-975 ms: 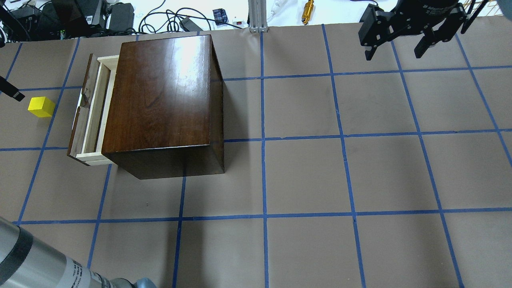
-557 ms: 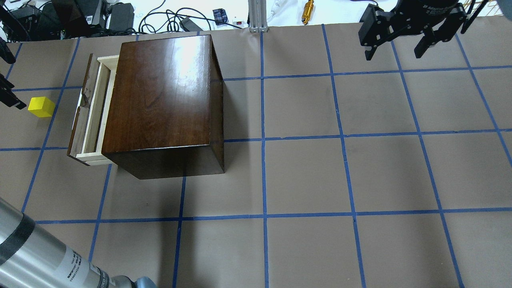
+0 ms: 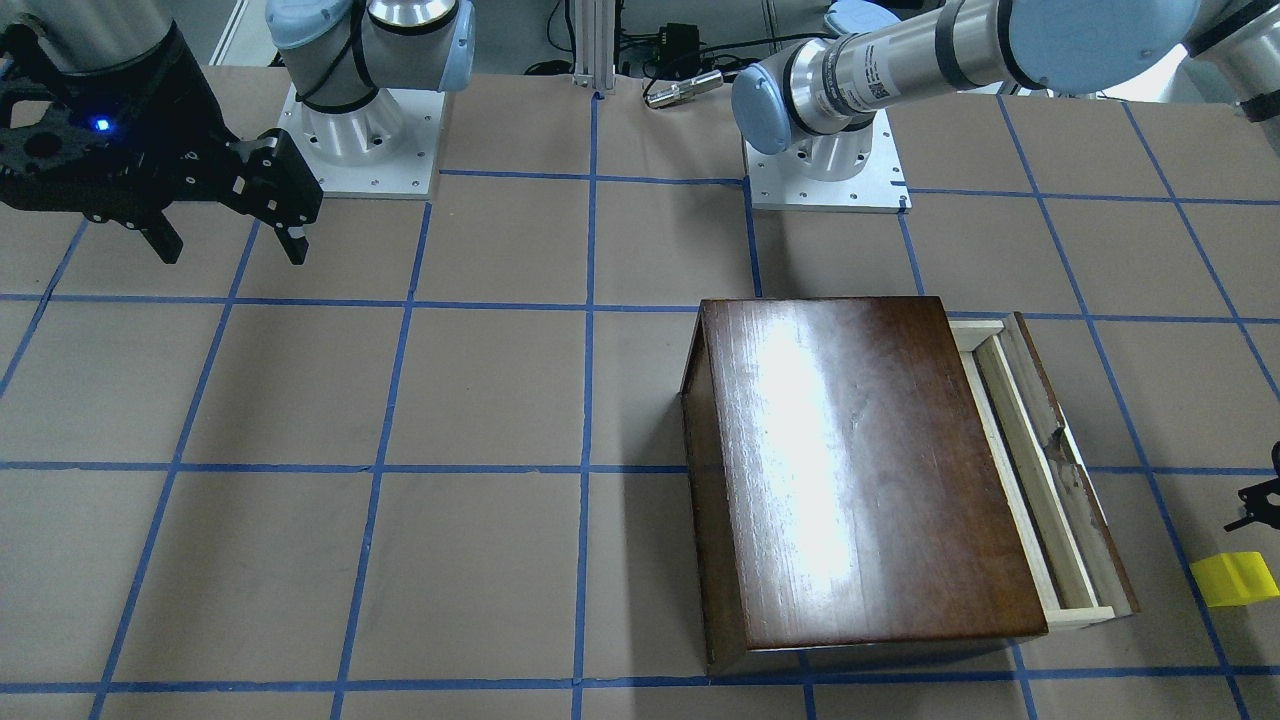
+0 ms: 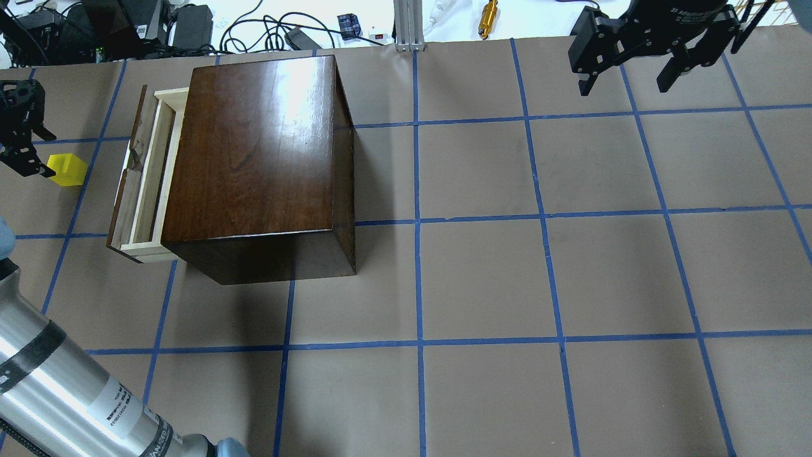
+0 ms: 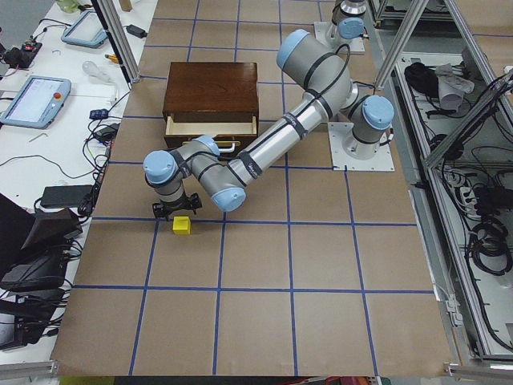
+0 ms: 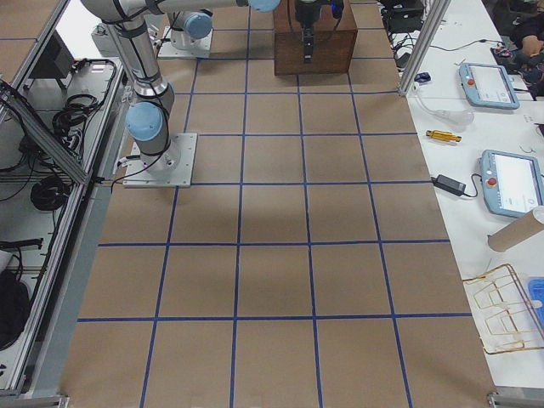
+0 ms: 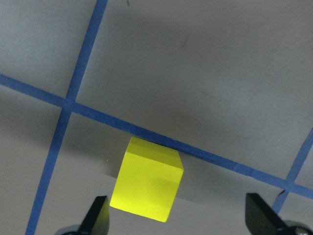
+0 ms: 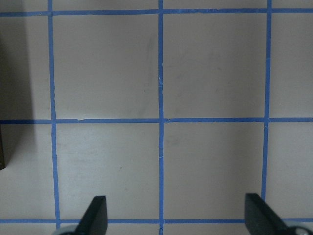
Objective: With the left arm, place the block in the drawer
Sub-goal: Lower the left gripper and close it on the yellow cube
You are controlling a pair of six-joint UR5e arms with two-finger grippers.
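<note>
The yellow block (image 4: 66,170) lies on the table, left of the box, apart from the drawer. The drawer (image 4: 147,174) stands partly pulled out of the dark wooden box (image 4: 260,146); its inside looks empty. My left gripper (image 4: 39,152) is open at the view's left edge, just above the block. In the left wrist view the block (image 7: 148,179) lies between the open fingertips (image 7: 98,215), nearer the left one. The block also shows in the front view (image 3: 1235,578). My right gripper (image 4: 625,79) is open and empty, high at the far right.
Cables and power supplies (image 4: 190,25) lie beyond the table's far edge, with an aluminium post (image 4: 406,25) and a brass-coloured part (image 4: 488,18). Both arm bases (image 3: 825,165) stand on the table on the robot's side. Blue tape marks a grid on the brown table.
My left gripper has come in from the left edge to the block. The left forearm has shifted at the lower left. The block, drawer and right gripper have not moved.
</note>
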